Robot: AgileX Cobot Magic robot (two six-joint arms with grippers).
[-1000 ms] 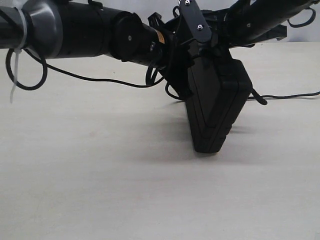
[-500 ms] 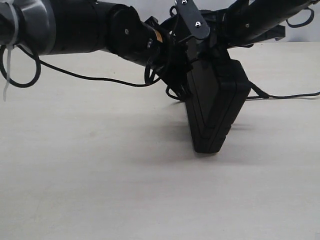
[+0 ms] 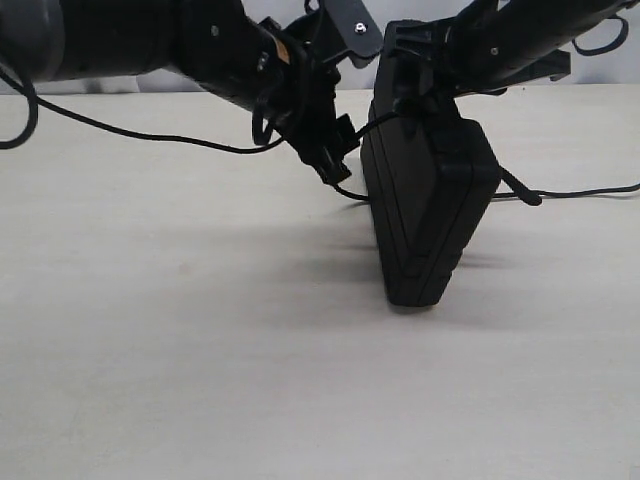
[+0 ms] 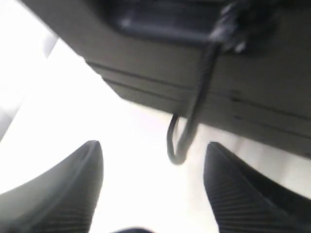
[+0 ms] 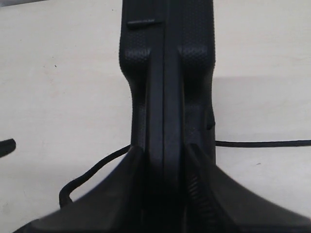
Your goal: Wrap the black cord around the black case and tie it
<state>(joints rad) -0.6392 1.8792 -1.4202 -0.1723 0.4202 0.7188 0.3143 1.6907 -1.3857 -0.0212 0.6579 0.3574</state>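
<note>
The black case [image 3: 430,220] stands on one edge on the table, leaning a little. My right gripper [image 3: 432,98] is shut on its upper end; in the right wrist view the fingers [image 5: 133,170] clamp both sides of the case [image 5: 165,73] around my right gripper [image 5: 164,158]. The black cord [image 4: 194,107] hangs from the case's handle end down across the case [image 4: 146,63] and ends in a small loop. My left gripper [image 4: 153,148] is open around the end of that loop, the cord between its fingers. In the exterior view my left gripper [image 3: 338,152] sits left of the case. More of the cord [image 3: 580,190] trails right along the table.
A thin smooth robot cable [image 3: 140,138] sags above the table [image 3: 200,350] under the left arm. In the right wrist view the cord [image 5: 95,170] lies on the table at both sides of the case.
My left gripper has opened part way and drawn back to the left, away from the case, letting go of the cord. The case and the right gripper have stayed put.
</note>
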